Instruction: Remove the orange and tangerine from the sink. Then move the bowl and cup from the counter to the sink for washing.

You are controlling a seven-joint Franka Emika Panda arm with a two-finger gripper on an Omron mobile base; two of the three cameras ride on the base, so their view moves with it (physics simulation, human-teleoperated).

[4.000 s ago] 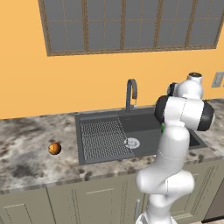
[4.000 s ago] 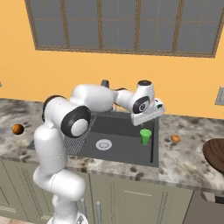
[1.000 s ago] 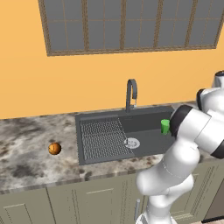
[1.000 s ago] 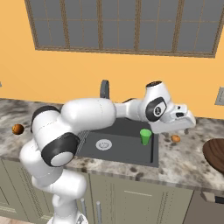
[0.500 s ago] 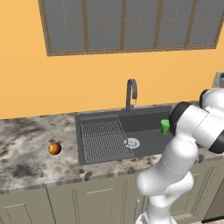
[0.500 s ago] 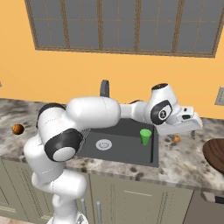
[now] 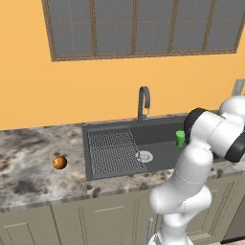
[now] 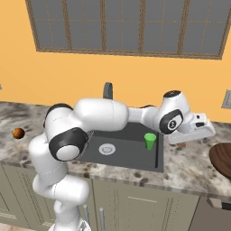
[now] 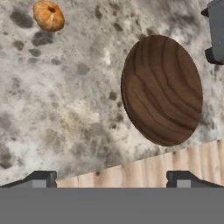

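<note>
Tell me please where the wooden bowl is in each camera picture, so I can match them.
Left base view: not in it.
Right base view: bowl at the right edge, on the counter right of the sink.
Hand view: bowl right of centre, on the counter.
Shared landmark: small orange fruit lying near the bowl.

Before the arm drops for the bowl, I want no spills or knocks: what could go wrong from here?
The bowl lies close to the counter's front edge, so a nudge could push it off. It is wide, and the open gripper may only catch its rim and slip. The green cup already stands in the sink, so a carelessly lowered bowl might topple it.
</note>
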